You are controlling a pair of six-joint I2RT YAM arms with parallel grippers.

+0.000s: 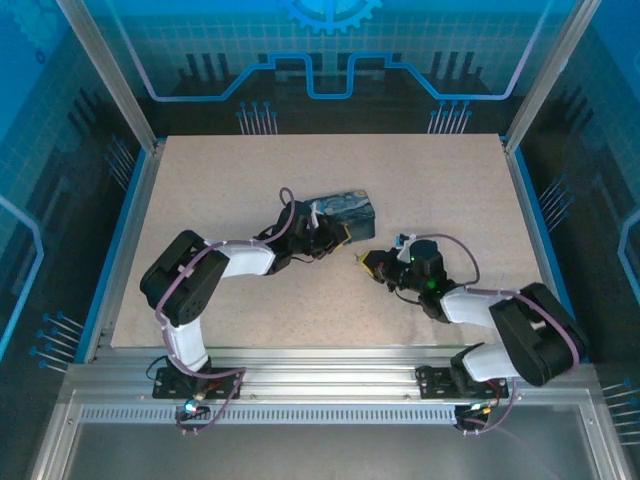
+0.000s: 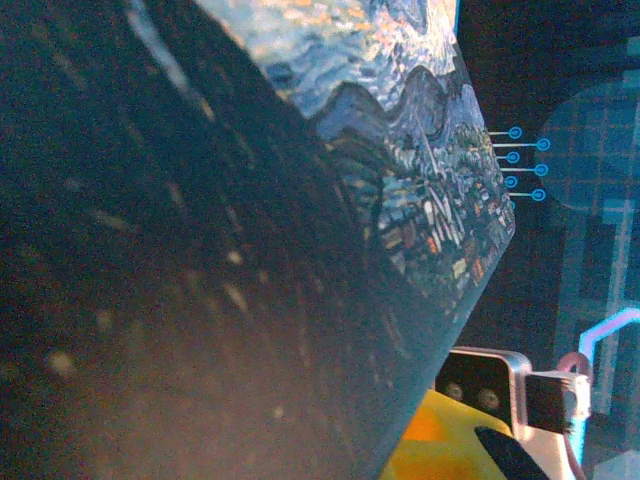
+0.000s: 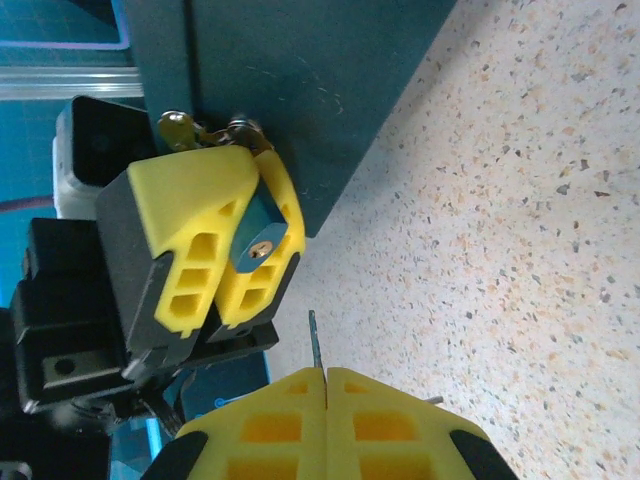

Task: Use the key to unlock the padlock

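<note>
Just ahead of the right end effector (image 3: 326, 380), which is pinching the thin, stiff key (image 3: 314, 338) near its head, the left end effector (image 3: 240, 215) is clamping the small, hard, probably slippery padlock (image 3: 262, 243) by its body.

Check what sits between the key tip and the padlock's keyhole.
Nothing loose, in the right wrist view: past the key in the right claw comes a short bare gap, then the left claw's yellow finger edging the padlock.
</note>
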